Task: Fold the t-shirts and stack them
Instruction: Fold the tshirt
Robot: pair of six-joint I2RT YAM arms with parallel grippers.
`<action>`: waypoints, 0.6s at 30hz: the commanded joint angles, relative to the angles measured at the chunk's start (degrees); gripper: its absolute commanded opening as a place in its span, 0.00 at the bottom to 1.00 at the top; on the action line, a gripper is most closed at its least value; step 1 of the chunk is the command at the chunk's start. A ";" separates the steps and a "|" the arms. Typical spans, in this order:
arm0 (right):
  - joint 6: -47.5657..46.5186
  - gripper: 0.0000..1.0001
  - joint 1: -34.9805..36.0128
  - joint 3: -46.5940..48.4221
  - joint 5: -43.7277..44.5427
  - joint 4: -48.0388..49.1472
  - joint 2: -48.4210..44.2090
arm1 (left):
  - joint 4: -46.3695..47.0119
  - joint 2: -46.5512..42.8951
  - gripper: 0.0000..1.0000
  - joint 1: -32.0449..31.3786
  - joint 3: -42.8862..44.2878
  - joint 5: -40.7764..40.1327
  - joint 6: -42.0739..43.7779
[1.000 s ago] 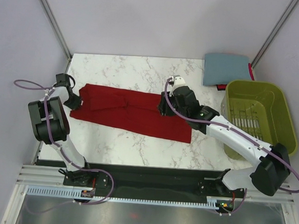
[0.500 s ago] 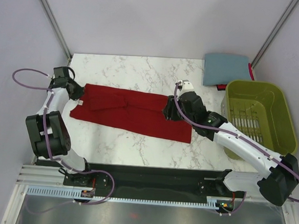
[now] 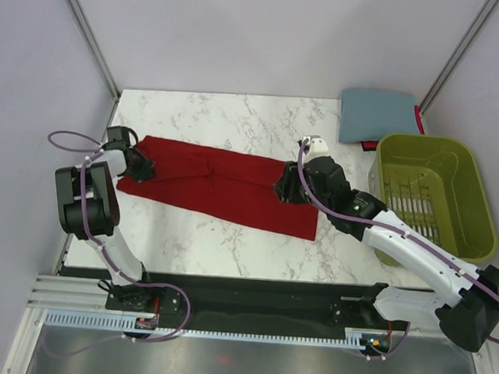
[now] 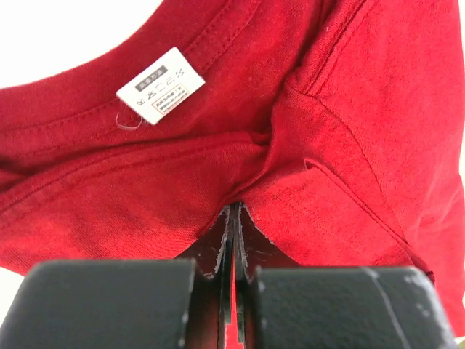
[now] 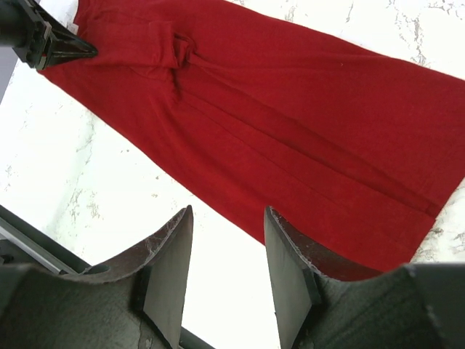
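Grasp phase of the fold is in hand, judging by one end of the garment being pinched and the other not yet taken.

Left claw (image 4: 234, 218) is clenched on the dark red shirt (image 3: 224, 185). The jaws meet on a fold of cloth at the collar end, just below the white label (image 4: 160, 86).

The dark red shirt lies flat on the table (image 3: 237, 118) as a long band, already narrowed lengthwise. It runs from the left edge toward the middle.

Right claw (image 5: 225, 218) is released. Its jaws stand apart above the near edge of the band at its right end, and nothing is held between them.

The blue-grey shirt (image 3: 376, 115) lies folded at the far right corner of the table, well apart from the red one. The olive basket (image 3: 479, 212) stands just nearer than it, at the right edge.

Next move, as a judgement:
1. Lower the right claw onto the right end and clench it on the hem.
2. Carry one end over the other.
3. Keep both ends level so the layers do not skew.
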 commanded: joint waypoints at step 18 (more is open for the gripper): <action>-2.91 0.53 0.16 1.21 17.23 3.72 6.52 | -3.37 27.45 0.02 -6.41 39.34 4.48 -0.50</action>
